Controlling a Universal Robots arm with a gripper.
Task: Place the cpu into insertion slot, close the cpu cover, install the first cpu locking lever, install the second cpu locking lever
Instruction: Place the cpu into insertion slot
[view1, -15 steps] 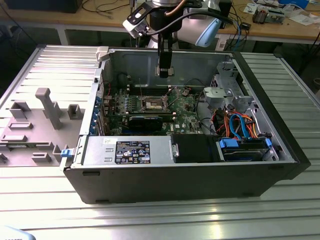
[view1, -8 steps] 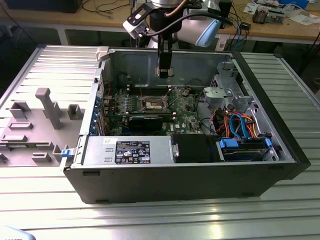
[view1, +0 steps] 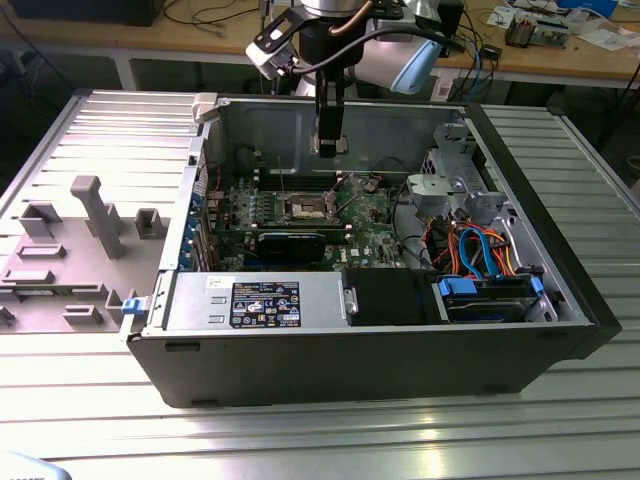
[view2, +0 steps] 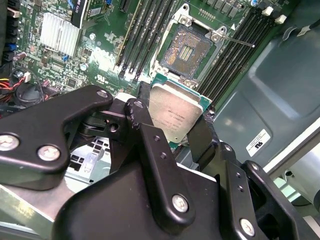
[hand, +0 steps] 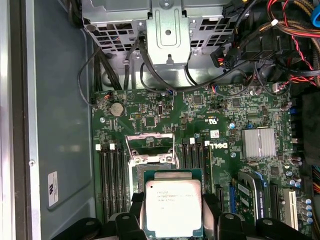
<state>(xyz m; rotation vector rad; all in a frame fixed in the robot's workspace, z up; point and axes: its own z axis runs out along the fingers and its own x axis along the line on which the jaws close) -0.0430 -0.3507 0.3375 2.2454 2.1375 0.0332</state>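
Holding the cpu in the gripper here, pinched tight by two opposite edges between the black fingers, dull silver top facing the camera in both wrist views. Hangs in the air over the green motherboard, not resting on anything. Sits just short of the insertion slot in the second wrist view and overlaps its near edge in the first wrist view. Slot wide open btw, dark centre with gold contacts exposed inside the silver rim. Looks like the cpu cover is flipped up off the slot, a thin silver frame with board showing through its window. Also a thin wire lever sticking out sideways from one corner of the slot, across the long black memory slots. Finned silver heatsink further along the board. In the exterior view, reaching straight down into the open computer case, which lies flat on a ribbed metal table. Grey fixture tray at the exterior view's left, bundle of blue and orange cables at the exterior view's right.
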